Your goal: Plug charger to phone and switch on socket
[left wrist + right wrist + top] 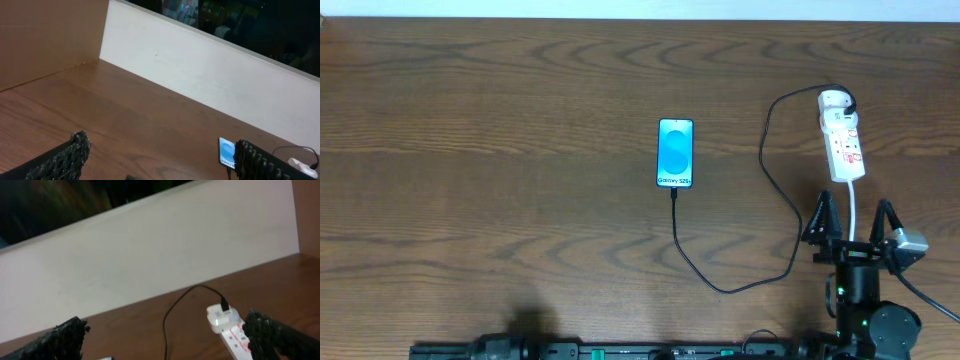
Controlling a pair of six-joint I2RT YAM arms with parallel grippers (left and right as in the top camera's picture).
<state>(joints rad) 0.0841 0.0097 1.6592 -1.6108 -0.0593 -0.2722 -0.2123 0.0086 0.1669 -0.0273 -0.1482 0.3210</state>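
The phone (676,152) lies face up mid-table with its blue screen lit; it also shows in the left wrist view (225,151). The charger, a thin black cable (692,260), meets the phone's near end, loops right and climbs to a white adapter (219,318) at the far end of the socket (844,143). The socket strip (236,339) has red markings. My right gripper (853,208) hangs open just in front of the socket's near end, holding nothing; the adapter lies well beyond its fingers (65,337). My left gripper (160,146) is open and empty, with the phone by its right finger.
A white cord (855,212) runs from the socket's near end towards my right arm. A pale wall (210,75) borders the table's far edge, and a brown side panel (45,40) stands at the left. Bare wood (480,150) spreads left of the phone.
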